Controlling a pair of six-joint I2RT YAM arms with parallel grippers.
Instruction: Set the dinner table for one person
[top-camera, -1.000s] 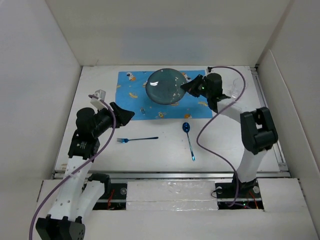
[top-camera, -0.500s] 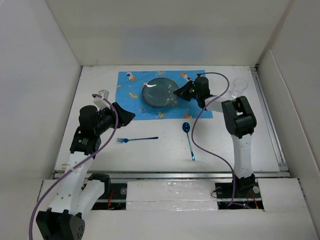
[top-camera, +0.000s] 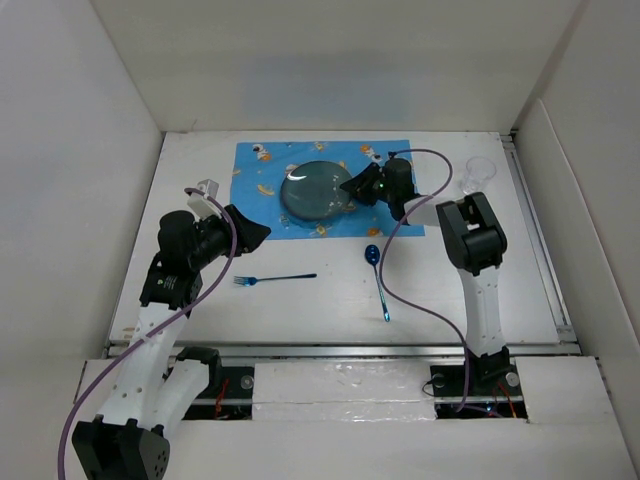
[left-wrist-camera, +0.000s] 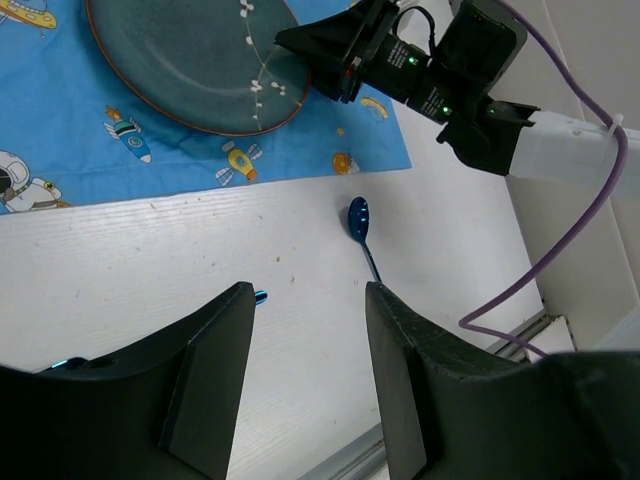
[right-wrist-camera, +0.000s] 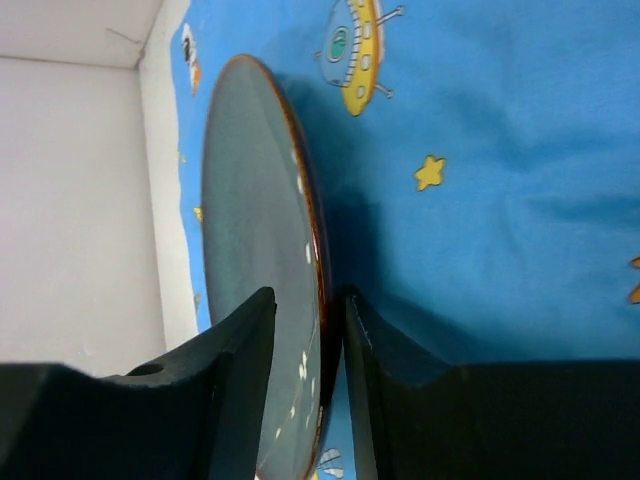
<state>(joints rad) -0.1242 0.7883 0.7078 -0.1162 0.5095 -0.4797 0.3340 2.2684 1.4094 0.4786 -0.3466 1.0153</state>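
Right tool (top-camera: 352, 187) releases plate (top-camera: 312, 188) rim over dinner table (top-camera: 300, 310).

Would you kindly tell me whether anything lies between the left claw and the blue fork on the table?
Nothing visible does. The left claw hangs open near the fork, which lies alone on bare white dinner table. The spoon lies off to the fork's right, out of the path.

dinner table (top-camera: 300, 315) white | placemat (top-camera: 256, 168) blue, space-print | plate (top-camera: 312, 190) teal, flecked
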